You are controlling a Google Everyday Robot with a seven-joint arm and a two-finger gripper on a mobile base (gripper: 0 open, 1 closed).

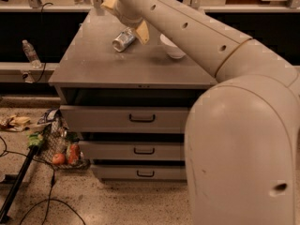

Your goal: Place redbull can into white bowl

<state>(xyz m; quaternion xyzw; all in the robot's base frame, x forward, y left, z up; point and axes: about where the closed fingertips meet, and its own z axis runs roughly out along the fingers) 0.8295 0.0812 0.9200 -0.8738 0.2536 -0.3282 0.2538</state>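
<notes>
The redbull can (123, 40) lies on its side on the grey cabinet top (103, 64), its shiny round end facing me. My gripper (124, 24) hangs just above and behind the can. It is open, with one yellowish finger (142, 32) right beside the can on its right and the other finger (109, 4) farther back to the left. The white bowl (171, 48) stands to the right of the can, partly hidden behind my arm.
The cabinet has three drawers with dark handles (141, 118). A clear water bottle (31, 53) stands on a ledge at the left. On the floor at the lower left lie a wire basket with fruit (63, 153), cables and a dark pole (18, 184).
</notes>
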